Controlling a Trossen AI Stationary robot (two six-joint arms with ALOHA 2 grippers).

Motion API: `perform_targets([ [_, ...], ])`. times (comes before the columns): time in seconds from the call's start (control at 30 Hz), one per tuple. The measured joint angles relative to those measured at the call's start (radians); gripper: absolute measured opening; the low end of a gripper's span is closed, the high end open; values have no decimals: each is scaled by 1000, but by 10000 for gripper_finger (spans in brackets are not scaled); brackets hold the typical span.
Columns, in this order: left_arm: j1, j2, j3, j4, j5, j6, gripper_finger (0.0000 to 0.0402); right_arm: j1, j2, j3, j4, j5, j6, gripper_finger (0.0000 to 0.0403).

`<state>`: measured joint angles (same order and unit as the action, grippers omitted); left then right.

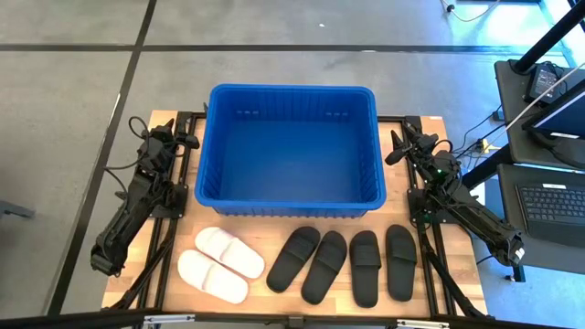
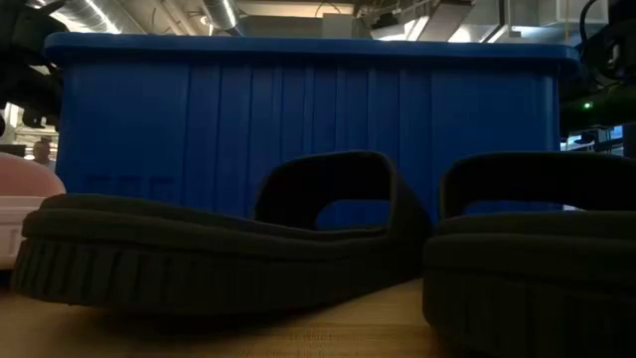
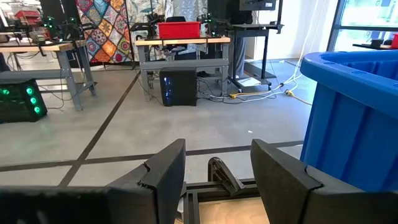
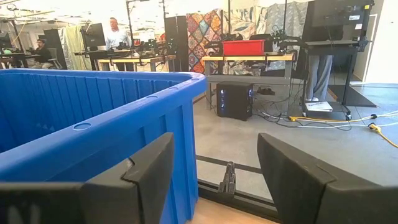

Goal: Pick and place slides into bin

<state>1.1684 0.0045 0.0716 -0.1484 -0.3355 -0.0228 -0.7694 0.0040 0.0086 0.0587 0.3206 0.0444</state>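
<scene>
Nothing picked yet — six slides (image 1: 311, 263) are lying in a row before the empty bin (image 1: 289, 151).
Left gripper (image 1: 186, 141) and right gripper (image 1: 395, 153) are waiting beside it, fingers apart, holding nothing — best taking outer slides by the strap first.

Wooden table (image 1: 174, 196), light butcher-block top, black metal framing along both sides.

Directly on it:
- 1 blue bin (image 1: 289, 150), rectangular, rimmed, standing at the far middle of the top, nothing inside.
- 2 white slides (image 1: 219, 262), near left, lying side by side at a slant, touching.
- 4 black slides (image 1: 345, 263), near middle to near right, in a row; the 2 left ones (image 1: 309, 260) slanted, the 2 right ones (image 1: 383, 263) roughly straight.
- All 6 slides lie between the bin and the table's near edge.
</scene>
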Motion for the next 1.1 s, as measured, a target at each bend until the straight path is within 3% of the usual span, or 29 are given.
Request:
perform_targets([
  [0.63, 0, 0, 0, 1, 0, 0, 178, 0, 0, 0, 6, 0, -5, 232],
  [0.83, 0, 0, 0, 4, 0, 0, 178, 0, 0, 0, 92, 0, -263, 232],
  [1.1, 0, 0, 0, 4, 1, 0, 178, -1, 0, 0, 80, 0, -132, 232],
])
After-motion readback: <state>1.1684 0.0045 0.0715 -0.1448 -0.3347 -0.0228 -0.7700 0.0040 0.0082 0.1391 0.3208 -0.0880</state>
